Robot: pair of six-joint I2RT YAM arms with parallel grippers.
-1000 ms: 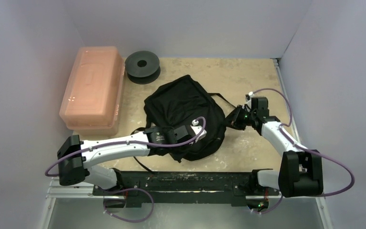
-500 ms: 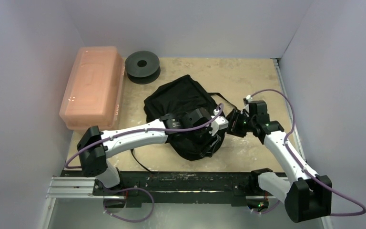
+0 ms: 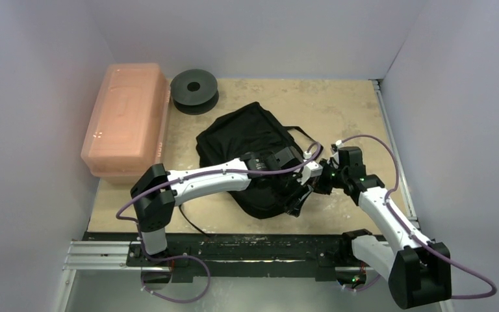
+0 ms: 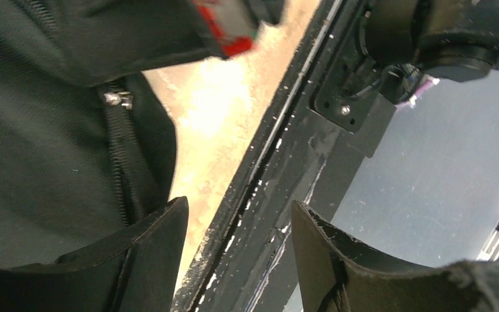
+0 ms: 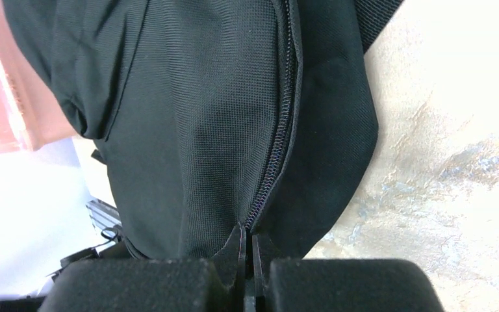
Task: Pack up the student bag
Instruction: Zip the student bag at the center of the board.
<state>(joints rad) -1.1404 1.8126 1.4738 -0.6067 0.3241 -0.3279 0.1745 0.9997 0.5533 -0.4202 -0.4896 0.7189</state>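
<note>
The student bag (image 3: 247,140), soft and black, lies in the middle of the table. My left arm reaches across it, and my left gripper (image 3: 297,198) hangs at its near right corner. In the left wrist view that gripper (image 4: 237,208) is open with nothing between its fingers, the bag (image 4: 39,162) and its zip (image 4: 120,149) just to the left. My right gripper (image 3: 318,182) presses against the bag's right edge. In the right wrist view it (image 5: 247,235) is shut, pinching the fabric where the zip (image 5: 279,130) of the bag (image 5: 201,117) ends.
A pink translucent box (image 3: 127,120) stands at the back left, with a black round spool (image 3: 194,89) beside it. A black strap (image 3: 302,133) trails from the bag's far right. The black base rail (image 3: 247,247) runs along the near table edge, close under the left gripper (image 4: 286,162).
My left arm swung right across the bag and its gripper opened. My right gripper moved along the bag's right edge toward the near side, opened briefly, then shut on the fabric by the zip.
</note>
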